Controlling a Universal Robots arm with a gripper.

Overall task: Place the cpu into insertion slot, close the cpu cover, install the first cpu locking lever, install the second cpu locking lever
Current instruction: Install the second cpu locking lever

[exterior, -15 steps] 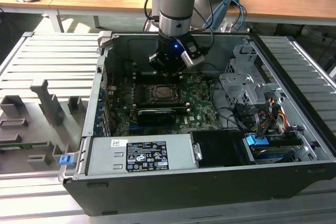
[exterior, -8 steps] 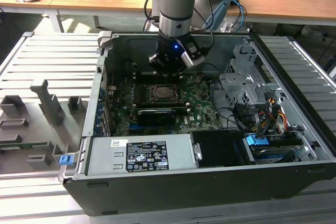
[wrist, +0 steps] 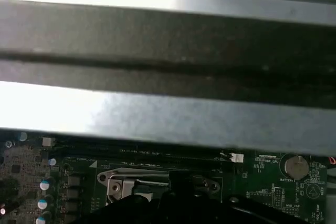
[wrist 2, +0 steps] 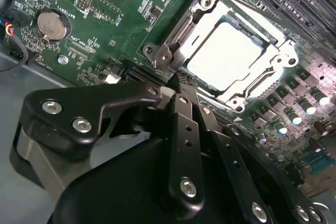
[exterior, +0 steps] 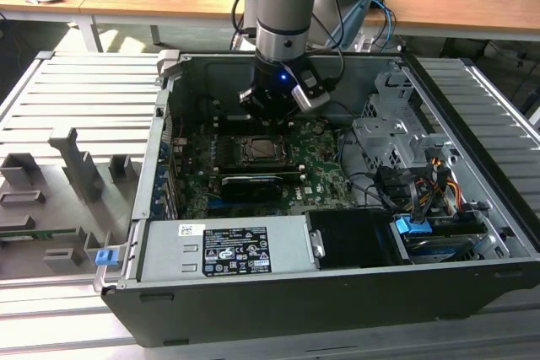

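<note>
Gripper (wrist 2: pixel 177 80) fingers are pressed together with nothing between them, their tip resting against the corner of the cpu cover (wrist 2: pixel 181 30) beside a hinge screw, as the second wrist view shows. That cover lies flat over the insertion slot (wrist 2: pixel 231 95), and the cpu (wrist 2: pixel 223 56) sits inside it, its pale metal top showing through the cut-out. In the exterior view the gripper (exterior: pixel 272 107) hangs low inside the computer case (exterior: pixel 472 166), just behind the socket on the green board (exterior: pixel 325 170). Judging by this, the chip is seated and the cover is down, so the work stands at the levers. Doing it well probably means pushing along the lever's own arc, steadily, without scraping neighbouring capacitors (wrist 2: pixel 307 106).
</note>
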